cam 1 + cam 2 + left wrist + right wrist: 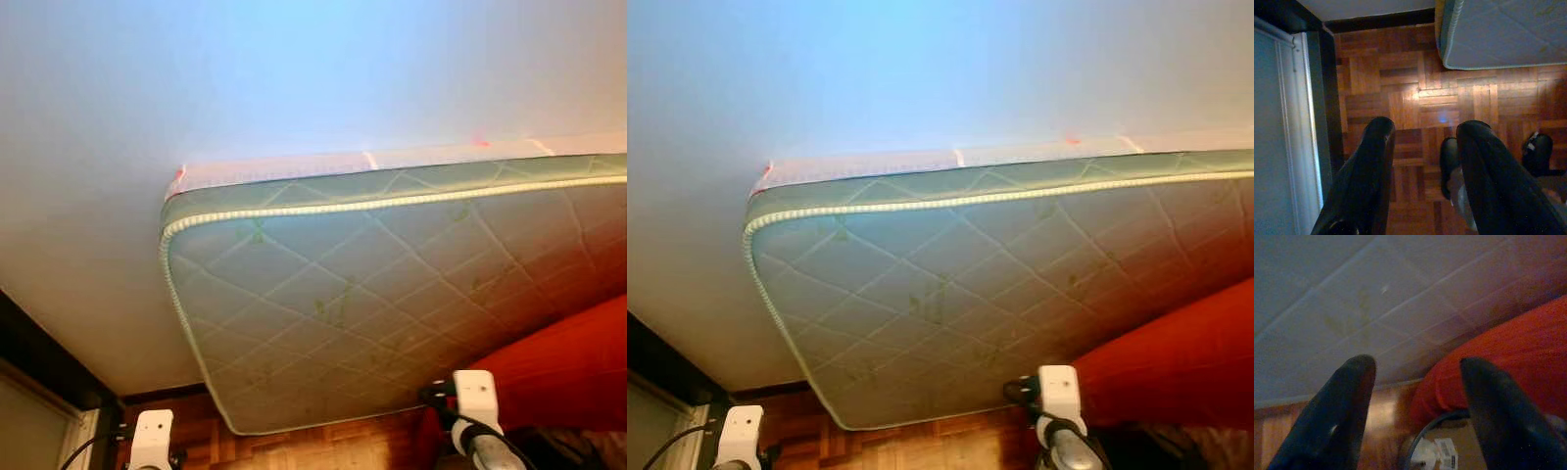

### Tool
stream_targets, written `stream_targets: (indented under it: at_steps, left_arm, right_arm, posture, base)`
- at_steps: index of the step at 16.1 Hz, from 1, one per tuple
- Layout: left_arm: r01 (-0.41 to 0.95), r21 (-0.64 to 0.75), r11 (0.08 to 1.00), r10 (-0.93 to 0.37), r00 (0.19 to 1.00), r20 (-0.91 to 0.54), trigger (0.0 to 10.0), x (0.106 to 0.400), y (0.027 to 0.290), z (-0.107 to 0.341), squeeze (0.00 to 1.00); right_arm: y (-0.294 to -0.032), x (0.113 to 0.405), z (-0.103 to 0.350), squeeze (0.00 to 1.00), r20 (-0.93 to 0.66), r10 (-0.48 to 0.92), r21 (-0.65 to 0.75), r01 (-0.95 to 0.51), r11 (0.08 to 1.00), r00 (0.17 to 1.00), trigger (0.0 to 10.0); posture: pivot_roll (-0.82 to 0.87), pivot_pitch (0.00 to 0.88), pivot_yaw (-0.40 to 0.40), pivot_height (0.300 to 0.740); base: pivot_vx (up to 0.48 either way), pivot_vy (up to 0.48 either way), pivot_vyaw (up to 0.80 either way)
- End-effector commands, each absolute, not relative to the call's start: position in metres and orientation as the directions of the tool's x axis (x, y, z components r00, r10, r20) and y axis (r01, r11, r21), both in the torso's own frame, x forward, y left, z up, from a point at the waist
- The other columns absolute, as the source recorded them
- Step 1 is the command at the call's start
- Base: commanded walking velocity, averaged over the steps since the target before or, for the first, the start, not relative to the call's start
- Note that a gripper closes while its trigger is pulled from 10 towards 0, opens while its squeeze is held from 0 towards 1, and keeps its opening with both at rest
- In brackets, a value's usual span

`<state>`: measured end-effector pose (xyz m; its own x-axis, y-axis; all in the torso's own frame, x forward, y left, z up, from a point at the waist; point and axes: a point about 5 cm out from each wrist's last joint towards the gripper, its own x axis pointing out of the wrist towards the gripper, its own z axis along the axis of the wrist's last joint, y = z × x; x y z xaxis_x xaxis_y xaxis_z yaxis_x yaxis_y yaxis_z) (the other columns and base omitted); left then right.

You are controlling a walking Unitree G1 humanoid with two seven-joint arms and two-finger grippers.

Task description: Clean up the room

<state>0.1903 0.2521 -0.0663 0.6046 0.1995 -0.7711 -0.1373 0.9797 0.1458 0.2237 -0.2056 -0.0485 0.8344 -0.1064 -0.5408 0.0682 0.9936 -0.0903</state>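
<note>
Tidying looked barely begun: both grippers, left gripper and right gripper, hung wide and empty, mattress at 12 o'clock leaning on wall.

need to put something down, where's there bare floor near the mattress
Bare parquet floor lies between the mattress corner, the dark baseboard and the white door frame. Toward the red bedding it is crowded, with a cable below.

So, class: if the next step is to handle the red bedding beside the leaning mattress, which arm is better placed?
Probably the right. The right gripper, fingers apart, faces the red bedding; the left gripper points at bare parquet floor.
</note>
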Motion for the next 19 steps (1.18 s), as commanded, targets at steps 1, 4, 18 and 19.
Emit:
stream_targets:
  at_steps: [1, 4, 18, 19]
  left_arm:
    - [-0.158, 0.14, 0.977, 0.208, 0.599, -0.773, 10.0, 0.186, 0.252, -0.068, 0.0]
    - [-0.171, 0.131, 0.977, 0.208, 0.602, -0.771, 10.0, 0.186, 0.252, -0.068, 0.0]
    - [-0.176, 0.138, 0.975, 0.218, 0.612, -0.76, 10.0, 0.186, 0.257, -0.067, 0.0]
    - [-0.176, 0.137, 0.975, 0.218, 0.612, -0.76, 10.0, 0.186, 0.257, -0.066, 0.0]
  right_arm:
    - [-0.206, 0.221, -0.05, 0.0, -0.54, -0.112, -0.07, 0.088, 0.994, 0.834, 10.0]
    - [-0.201, 0.311, 0.053, 0.0, 0.001, -0.11, -0.058, 0.11, 0.992, 0.994, 10.0]
    - [-0.232, 0.233, -0.023, 0.0, -0.371, -0.134, -0.213, 0.057, 0.975, 0.919, 10.0]
    - [-0.232, 0.237, -0.024, 0.0, -0.402, -0.142, -0.212, 0.06, 0.976, 0.905, 10.0]
  posture:
    - [0.14, 0.025, -0.101, 0.74]
    - [0.15, 0.018, -0.103, 0.74]
    - [0.13, 0.052, -0.092, 0.74]
    - [0.13, 0.051, -0.085, 0.74]
  base:
    - [0.0, 0.0, 0.0]
    - [0.0, 0.0, 0.0]
    - [0.0, 0.0, 0.0]
    - [0.0, 0.0, 0.0]
